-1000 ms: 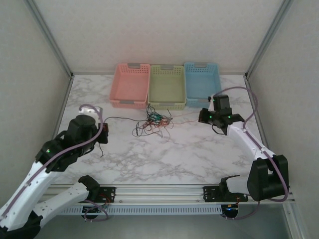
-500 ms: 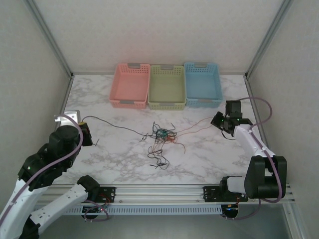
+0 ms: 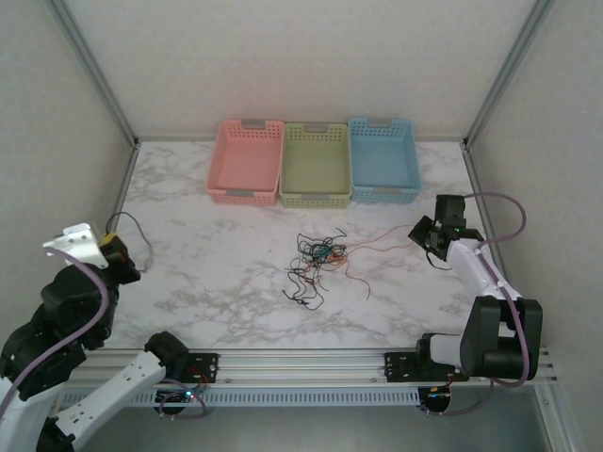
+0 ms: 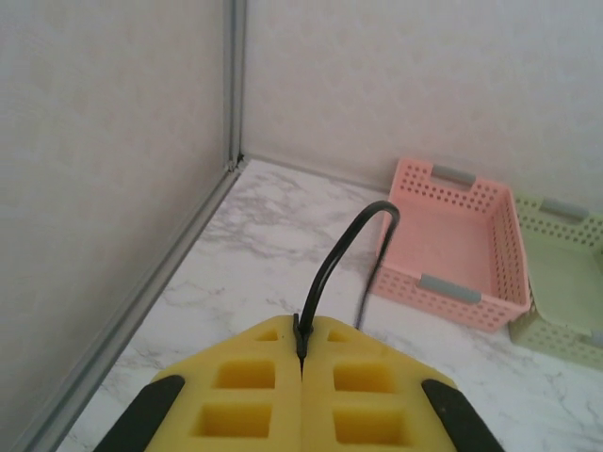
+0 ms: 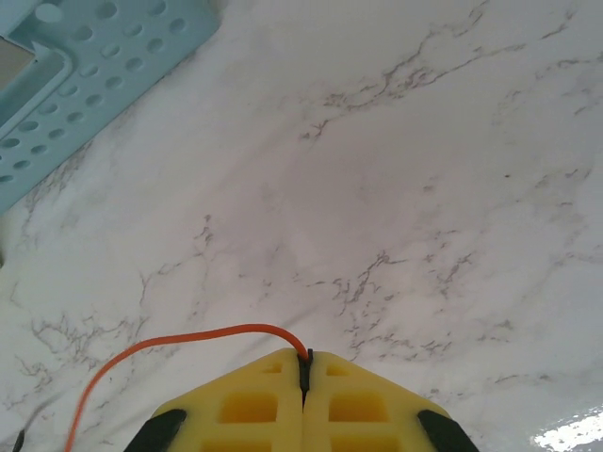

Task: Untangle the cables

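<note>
**Pincers drawn apart; one black cable looks freed**
The left pincer (image 4: 301,344), clamped tight on a black cable (image 4: 344,250), has drawn back with it, apparently clear of the knot. The right pincer (image 5: 303,363), closed on an orange cable (image 5: 188,341), has swung outward. That strand trails back to the cables (image 3: 318,256) bunched on the counter (image 3: 236,292) between both.

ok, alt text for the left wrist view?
The left gripper is shut on a thin black cable that arches up and droops back toward the marble table. Behind stand a pink basket and part of a green basket.
</note>
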`<move>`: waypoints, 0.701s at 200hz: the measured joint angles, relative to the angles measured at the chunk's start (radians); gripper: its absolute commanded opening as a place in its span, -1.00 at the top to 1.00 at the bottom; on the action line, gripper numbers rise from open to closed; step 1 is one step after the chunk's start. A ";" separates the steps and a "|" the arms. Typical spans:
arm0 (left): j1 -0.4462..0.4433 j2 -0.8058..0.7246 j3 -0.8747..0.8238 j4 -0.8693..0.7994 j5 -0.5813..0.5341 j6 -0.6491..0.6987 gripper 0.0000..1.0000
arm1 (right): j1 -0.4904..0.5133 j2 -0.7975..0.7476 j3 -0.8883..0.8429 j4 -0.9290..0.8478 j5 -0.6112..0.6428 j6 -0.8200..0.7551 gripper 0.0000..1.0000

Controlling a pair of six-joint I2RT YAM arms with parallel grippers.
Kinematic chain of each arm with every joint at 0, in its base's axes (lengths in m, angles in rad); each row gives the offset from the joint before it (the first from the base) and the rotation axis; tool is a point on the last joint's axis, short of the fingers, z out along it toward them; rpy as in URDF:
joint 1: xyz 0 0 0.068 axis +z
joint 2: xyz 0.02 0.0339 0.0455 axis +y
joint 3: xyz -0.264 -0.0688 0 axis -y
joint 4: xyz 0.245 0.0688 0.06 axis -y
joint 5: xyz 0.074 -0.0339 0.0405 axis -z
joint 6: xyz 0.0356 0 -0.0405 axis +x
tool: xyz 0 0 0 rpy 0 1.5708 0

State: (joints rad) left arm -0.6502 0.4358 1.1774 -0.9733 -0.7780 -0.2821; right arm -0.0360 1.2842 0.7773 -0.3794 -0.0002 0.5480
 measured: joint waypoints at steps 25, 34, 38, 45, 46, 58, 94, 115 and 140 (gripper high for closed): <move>0.000 -0.010 0.010 0.026 0.014 0.010 1.00 | 0.000 -0.001 -0.002 0.002 -0.011 0.000 1.00; 0.000 -0.005 0.010 0.034 0.042 0.012 1.00 | 0.000 -0.001 -0.004 0.005 -0.021 0.000 1.00; 0.000 -0.002 0.010 0.038 0.058 0.013 1.00 | 0.000 -0.001 -0.006 0.009 -0.027 0.000 1.00; 0.000 0.007 0.011 0.045 0.085 0.014 1.00 | 0.000 -0.002 -0.010 0.013 -0.031 0.000 1.00; 0.000 0.010 0.011 0.047 0.091 0.013 1.00 | 0.000 -0.002 -0.011 0.014 -0.033 0.000 1.00; 0.000 0.037 0.014 0.061 0.146 0.013 1.00 | 0.000 -0.004 -0.016 0.017 -0.047 0.000 1.00; 0.000 0.183 0.045 0.117 0.288 0.013 1.00 | -0.001 -0.024 -0.030 0.031 -0.082 0.000 1.00; 0.000 0.306 0.095 0.146 0.348 0.010 1.00 | -0.001 -0.034 -0.042 0.041 -0.102 0.002 1.00; 0.007 0.472 0.177 0.202 0.390 0.009 1.00 | -0.001 -0.034 -0.050 0.048 -0.120 0.005 1.00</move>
State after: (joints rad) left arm -0.6430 0.9073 1.3544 -0.7715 -0.3878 -0.2729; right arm -0.0368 1.2503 0.7269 -0.3317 -0.1204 0.5526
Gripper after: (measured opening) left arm 0.048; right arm 0.038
